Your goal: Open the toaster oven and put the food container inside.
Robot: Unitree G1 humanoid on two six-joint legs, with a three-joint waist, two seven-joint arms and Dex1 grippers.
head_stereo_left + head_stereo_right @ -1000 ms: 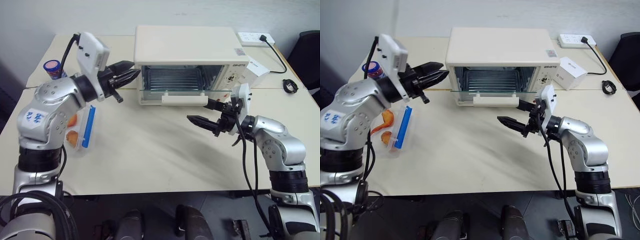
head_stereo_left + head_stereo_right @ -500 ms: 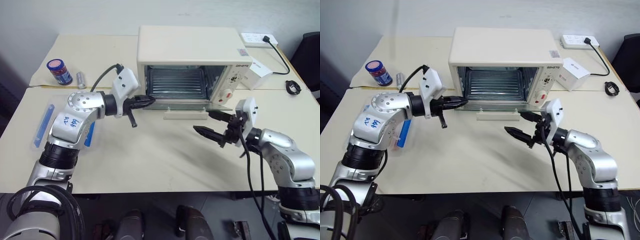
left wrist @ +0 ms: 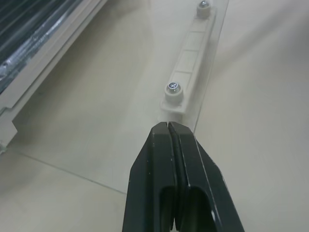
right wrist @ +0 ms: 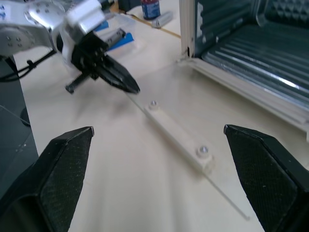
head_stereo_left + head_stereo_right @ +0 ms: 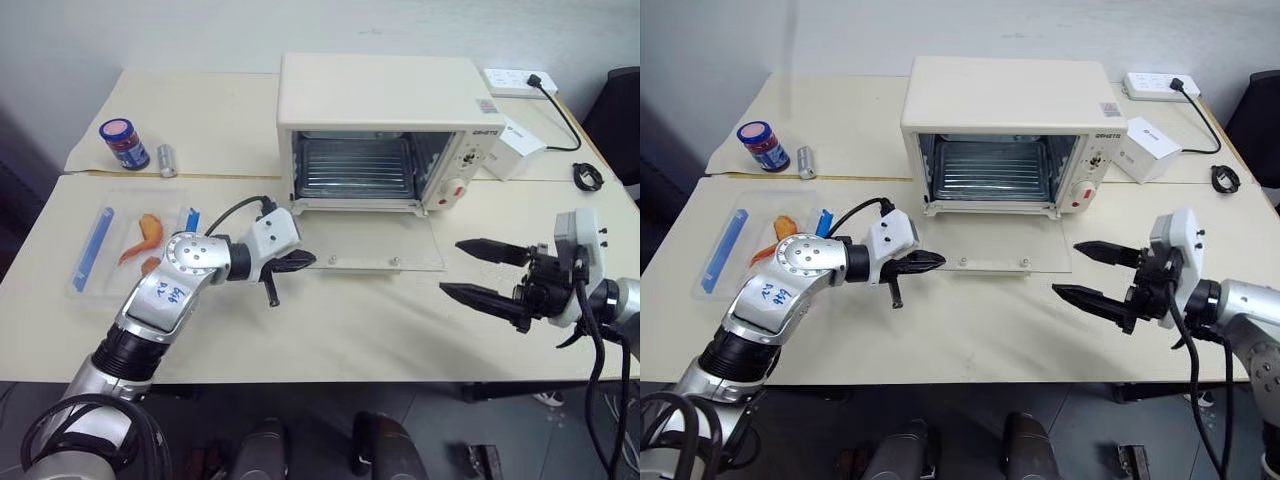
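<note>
Nearest us, our right end effector (image 5: 490, 272) hangs above the front right part of the worktop (image 5: 340, 330) with its fingers spread wide and empty; a second ago it sat closer in, just below the toaster oven's door handle. Our left end effector (image 5: 930, 262) has come down from beside the oven's upper left corner to worktop level, fingers pressed together on nothing, tips at the left front corner of the glass door (image 5: 370, 246). That door, half lowered a second ago, now lies flat on the worktop. The left wrist view shows what the head views barely resolve: the closed fingertips (image 3: 169, 133) sit just at the end of the white bar handle (image 3: 188, 72), with its two screws, under the glass edge. The right wrist view shows the left end effector from the front beside that handle. Farther left, the food container (image 5: 135, 245) lies near the worktop's left edge, outside the toaster oven (image 5: 385, 125), which stands open toward the front.
</note>
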